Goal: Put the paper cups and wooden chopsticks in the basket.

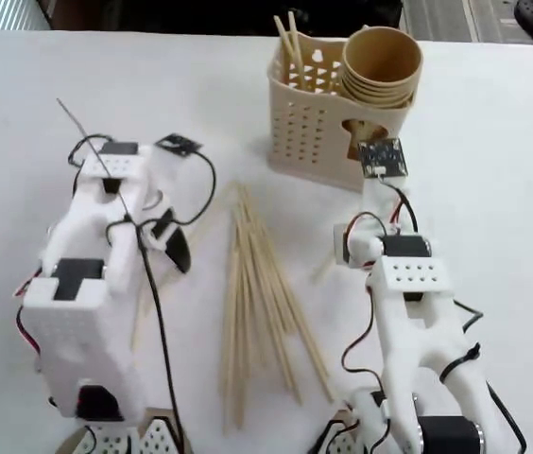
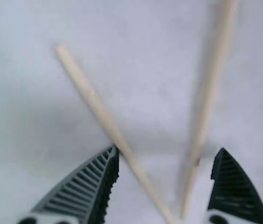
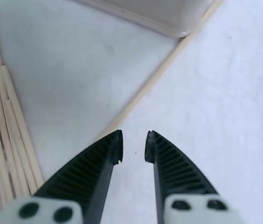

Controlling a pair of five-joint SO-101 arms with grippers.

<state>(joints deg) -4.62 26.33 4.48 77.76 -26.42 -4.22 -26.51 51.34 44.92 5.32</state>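
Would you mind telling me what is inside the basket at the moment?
A stack of paper cups stands in the basket, and a few wooden chopsticks lean up beside it. The basket's walls and the cups hide its bottom.

No text, label, number or sign can be read on the basket (image 1: 304,132), on the paper cups (image 1: 380,85), or anywhere else in the 3 views.
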